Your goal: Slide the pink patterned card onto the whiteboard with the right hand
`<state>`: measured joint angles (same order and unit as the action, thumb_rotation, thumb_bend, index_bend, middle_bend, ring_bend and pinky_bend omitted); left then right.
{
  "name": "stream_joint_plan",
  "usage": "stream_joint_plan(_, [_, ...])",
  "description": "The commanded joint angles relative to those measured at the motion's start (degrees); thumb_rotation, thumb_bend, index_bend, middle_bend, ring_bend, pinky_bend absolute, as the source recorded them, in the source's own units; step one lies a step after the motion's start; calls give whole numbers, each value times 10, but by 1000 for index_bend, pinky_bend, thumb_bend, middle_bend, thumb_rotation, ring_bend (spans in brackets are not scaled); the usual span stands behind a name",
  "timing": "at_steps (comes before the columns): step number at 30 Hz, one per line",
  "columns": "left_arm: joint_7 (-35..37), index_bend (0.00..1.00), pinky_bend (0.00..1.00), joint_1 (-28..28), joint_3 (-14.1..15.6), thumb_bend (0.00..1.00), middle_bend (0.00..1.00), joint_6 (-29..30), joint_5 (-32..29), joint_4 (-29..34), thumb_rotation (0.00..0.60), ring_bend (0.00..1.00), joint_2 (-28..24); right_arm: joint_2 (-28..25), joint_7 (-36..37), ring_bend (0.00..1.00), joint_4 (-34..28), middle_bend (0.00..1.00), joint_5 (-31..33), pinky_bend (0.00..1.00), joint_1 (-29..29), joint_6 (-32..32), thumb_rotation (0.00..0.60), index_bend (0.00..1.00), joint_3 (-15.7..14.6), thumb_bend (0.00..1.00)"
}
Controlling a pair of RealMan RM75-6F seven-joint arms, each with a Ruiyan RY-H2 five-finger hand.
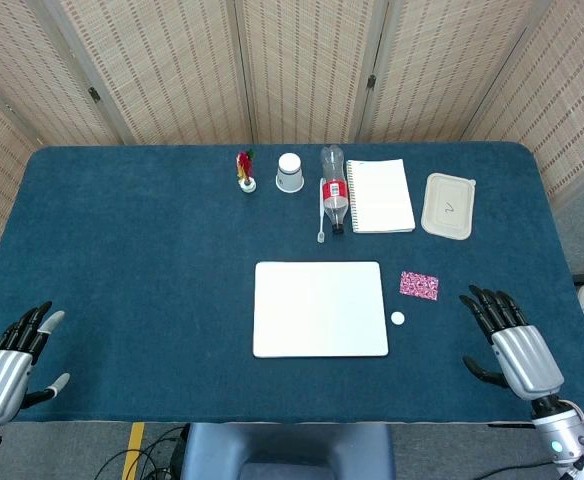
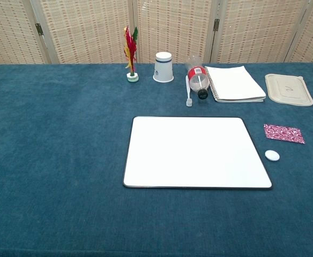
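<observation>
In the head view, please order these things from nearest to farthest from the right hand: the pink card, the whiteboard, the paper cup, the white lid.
From the right hand:
1. Pink card, just up and left of the fingers.
2. White lid, at the far right of the back row.
3. Whiteboard, further left, at the table's middle.
4. Paper cup, far back, left of the bottle.

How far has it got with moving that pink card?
Nothing looks done yet. The card lies on the cloth right of the whiteboard, apart from it. The right hand rests open near the table's edge, holding nothing; the left hand is idle too. Reaching, touching and sliding all remain.
</observation>
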<state>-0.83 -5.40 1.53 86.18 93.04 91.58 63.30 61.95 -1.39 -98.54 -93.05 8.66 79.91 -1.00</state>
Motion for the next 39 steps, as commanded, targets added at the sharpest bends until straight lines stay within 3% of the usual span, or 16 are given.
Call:
stream_joint_plan(1, [-1, 105, 182, 0, 0, 255, 30, -1, -1, -1, 600, 18, 0, 0, 0, 0, 0, 20, 1, 0, 0, 0, 600, 0, 1, 194])
stream_joint_plan(15, [13, 105, 182, -2, 3, 255, 30, 3, 14, 0, 600, 18, -4, -7, 17, 0, -4, 20, 8, 0, 4, -10, 600, 0, 2, 194])
stream_joint_plan(21, [21, 64, 182, -1, 1, 255, 30, 2, 5, -2, 600, 18, -5, -45, 87, 0, -12, 20, 18, 0, 50, -92, 600, 0, 3, 171])
stream_joint_plan(26, [23, 82, 182, -4, 7, 255, 31, -4, 14, -1, 600, 18, -5, -75, 114, 0, -8, 20, 68, 0, 100, -174, 600, 6, 26, 186])
stream_joint_plan(30, [38, 91, 182, -2, 10, 255, 31, -1, 16, -1, 600, 18, -9, -81, 108, 0, -3, 20, 121, 0, 143, -250, 600, 83, 46, 194])
stream_joint_plan(39, [63, 92, 182, 0, 12, 255, 30, 1, 15, -4, 600, 18, -14, -23, 20, 0, 46, 40, 274, 0, 201, -324, 600, 188, 79, 195])
